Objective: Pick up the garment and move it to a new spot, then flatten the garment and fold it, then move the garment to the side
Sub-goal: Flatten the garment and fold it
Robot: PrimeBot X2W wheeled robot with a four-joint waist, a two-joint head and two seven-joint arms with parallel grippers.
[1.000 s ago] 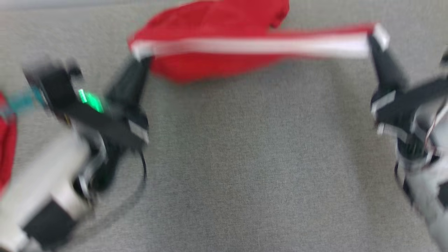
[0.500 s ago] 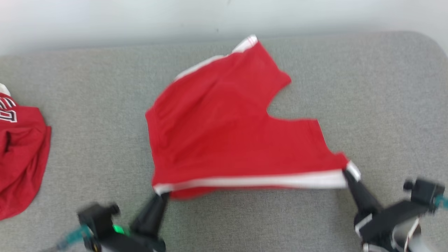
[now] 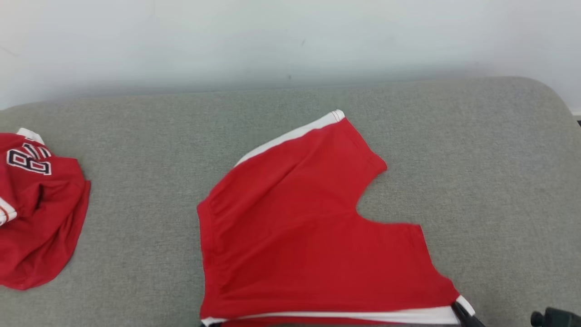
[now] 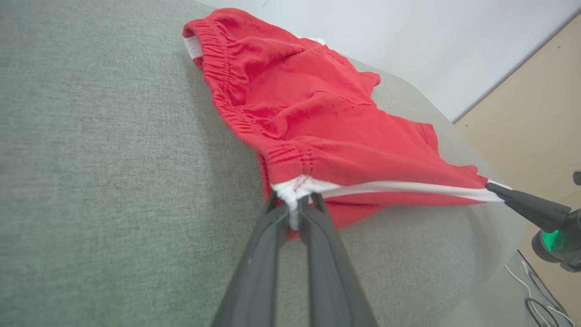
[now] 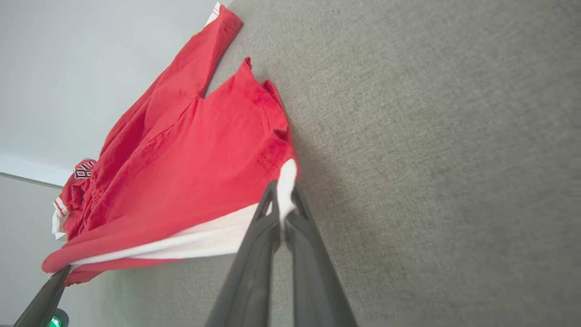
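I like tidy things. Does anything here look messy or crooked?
Yes. The shorts lie askew on the grey cushion, legs splayed apart and waistband bunched, with their white-striped side lifted and stretched between the left gripper and right gripper. At the cushion's left end, a red jersey sits crumpled in a heap.

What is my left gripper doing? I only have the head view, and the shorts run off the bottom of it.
Observer: In the left wrist view, the left gripper is shut on the white-striped corner of the red shorts, at the waistband end.
Operator: And the right one?
Observer: The right wrist view shows the right gripper pinching the white stripe at the leg-hem corner.
Operator: Is that held edge lying flat?
Observer: It looks not. In the left wrist view the striped edge is stretched between the two grippers and raised a little off the grey cushion, with shadow under it.
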